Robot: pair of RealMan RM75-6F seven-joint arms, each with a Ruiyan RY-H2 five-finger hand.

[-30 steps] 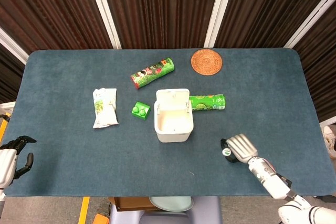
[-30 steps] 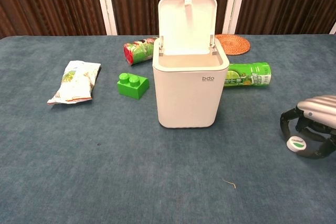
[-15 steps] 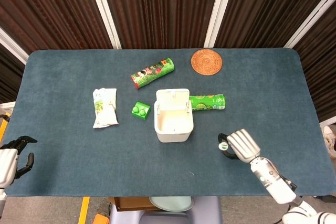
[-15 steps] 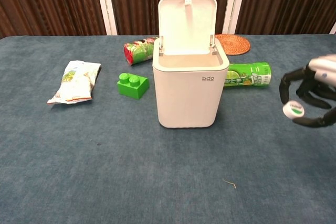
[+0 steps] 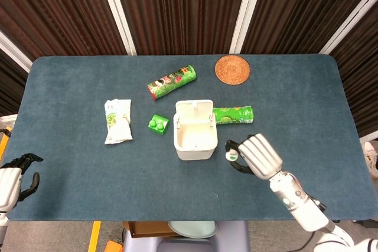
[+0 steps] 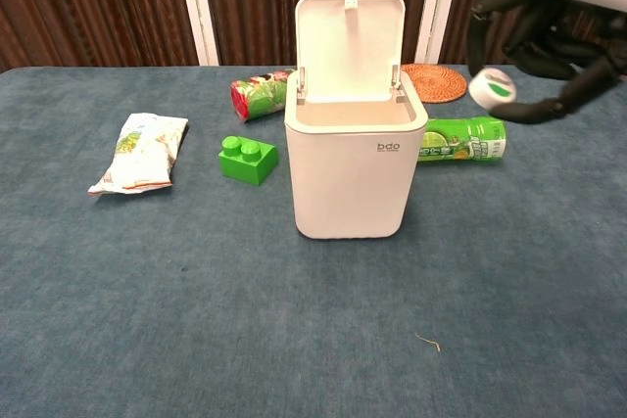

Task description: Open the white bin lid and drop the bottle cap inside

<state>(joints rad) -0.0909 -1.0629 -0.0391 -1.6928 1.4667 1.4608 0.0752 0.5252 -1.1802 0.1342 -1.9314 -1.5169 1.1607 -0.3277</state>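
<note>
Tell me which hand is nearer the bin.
Right. The right hand holds the cap raised just beside the bin. The left hand sits far off at the table's near left edge.

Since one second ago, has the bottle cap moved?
Yes. The bottle cap, held by the right hand, rose off the table and went left toward the white bin.
</note>
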